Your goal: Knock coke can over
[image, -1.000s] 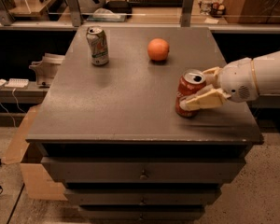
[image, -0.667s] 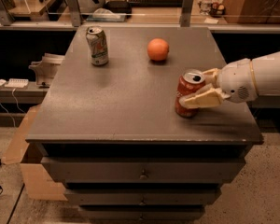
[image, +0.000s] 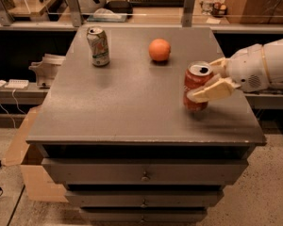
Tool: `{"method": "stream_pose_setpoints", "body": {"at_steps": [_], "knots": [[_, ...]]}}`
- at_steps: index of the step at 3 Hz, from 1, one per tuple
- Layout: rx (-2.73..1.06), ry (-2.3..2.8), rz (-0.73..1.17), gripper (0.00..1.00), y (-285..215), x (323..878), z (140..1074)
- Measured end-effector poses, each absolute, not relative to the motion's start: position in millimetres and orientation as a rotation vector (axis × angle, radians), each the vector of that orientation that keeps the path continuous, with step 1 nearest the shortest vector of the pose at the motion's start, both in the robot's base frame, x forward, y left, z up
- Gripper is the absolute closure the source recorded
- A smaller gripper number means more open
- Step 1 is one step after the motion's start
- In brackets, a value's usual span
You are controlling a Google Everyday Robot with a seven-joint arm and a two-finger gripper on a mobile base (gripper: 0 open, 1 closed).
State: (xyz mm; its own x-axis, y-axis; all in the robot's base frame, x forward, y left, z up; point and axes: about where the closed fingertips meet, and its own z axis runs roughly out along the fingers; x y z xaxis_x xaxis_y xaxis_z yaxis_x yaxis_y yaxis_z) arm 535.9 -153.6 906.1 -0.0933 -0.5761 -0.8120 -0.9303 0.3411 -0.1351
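The red coke can [image: 194, 81] with a silver top is held just above the grey cabinet top [image: 132, 102], near its right edge, leaning slightly. My gripper [image: 203, 81] reaches in from the right on a white arm [image: 264, 65]. Its cream fingers [image: 213, 91] sit on either side of the can, one in front and one behind, closed against it.
A pale white-green can [image: 98, 46] stands at the back left of the top. An orange [image: 159, 50] sits at the back middle. The cabinet has drawers below. A cardboard box [image: 30, 173] is on the floor at left, and shelves run behind.
The coke can and the gripper around it have shifted slightly up and to the right in the view. The other can and the orange have not moved.
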Motion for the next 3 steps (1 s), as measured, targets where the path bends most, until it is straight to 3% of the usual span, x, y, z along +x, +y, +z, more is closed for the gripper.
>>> {"method": "stream_pose_setpoints", "body": {"at_steps": [1,3], "knots": [[-1.454,1.789,0.343,1.0,-158,547,927],[-1.75,1.827,-0.028,1.0,-119,555,928]]}}
